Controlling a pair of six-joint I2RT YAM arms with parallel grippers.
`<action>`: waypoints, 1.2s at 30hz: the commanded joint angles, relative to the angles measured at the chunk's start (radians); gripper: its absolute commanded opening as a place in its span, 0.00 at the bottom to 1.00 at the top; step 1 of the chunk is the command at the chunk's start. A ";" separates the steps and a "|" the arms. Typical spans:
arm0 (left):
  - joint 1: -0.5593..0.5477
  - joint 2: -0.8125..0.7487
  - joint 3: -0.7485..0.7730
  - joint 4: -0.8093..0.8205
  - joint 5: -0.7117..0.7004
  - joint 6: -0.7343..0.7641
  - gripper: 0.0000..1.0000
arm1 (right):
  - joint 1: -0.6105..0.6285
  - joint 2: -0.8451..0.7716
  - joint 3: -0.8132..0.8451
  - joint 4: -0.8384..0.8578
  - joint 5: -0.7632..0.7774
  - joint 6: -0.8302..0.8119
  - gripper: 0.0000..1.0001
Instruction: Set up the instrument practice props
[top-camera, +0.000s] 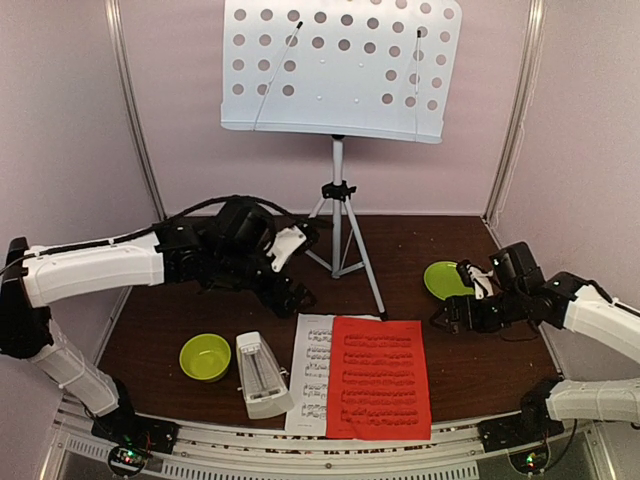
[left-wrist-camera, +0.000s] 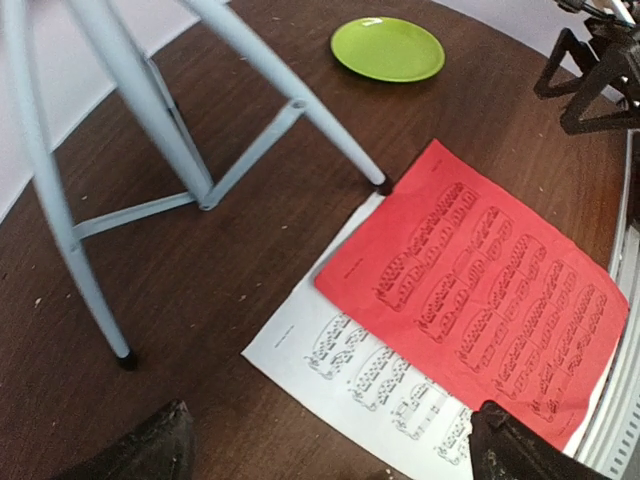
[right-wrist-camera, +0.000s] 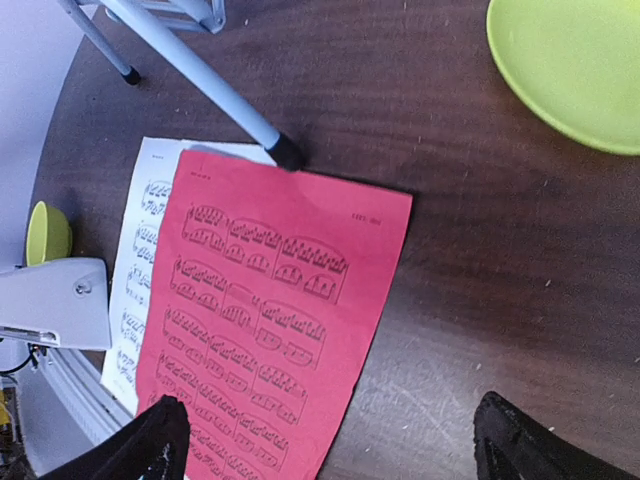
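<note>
Sheets overlap, red sheet (top-camera: 378, 378) on white sheet (top-camera: 310, 362), lying ahead of our left jaws and right jaws, both spread wide and empty. We cannot read the printed titles. Metronome (top-camera: 262, 378) sits beside them on the dark wooden surface (top-camera: 470, 370); music stand (top-camera: 330, 116) rises behind, against pale walls (top-camera: 60, 120).

Black notes on red sheet (top-camera: 378, 377) and white sheet (top-camera: 312, 365); lime-green bowl (top-camera: 204, 356) and plate (top-camera: 443, 280); pale perforated stand (top-camera: 330, 110)
</note>
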 joint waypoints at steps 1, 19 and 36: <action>-0.067 0.110 0.113 -0.110 0.020 0.078 0.98 | -0.012 -0.046 -0.105 0.026 -0.127 0.141 0.99; -0.134 0.476 0.345 -0.245 0.054 0.116 0.88 | -0.013 0.133 -0.319 0.379 -0.207 0.384 0.87; -0.134 0.634 0.384 -0.226 0.134 0.152 0.85 | -0.012 0.366 -0.394 0.742 -0.276 0.572 0.72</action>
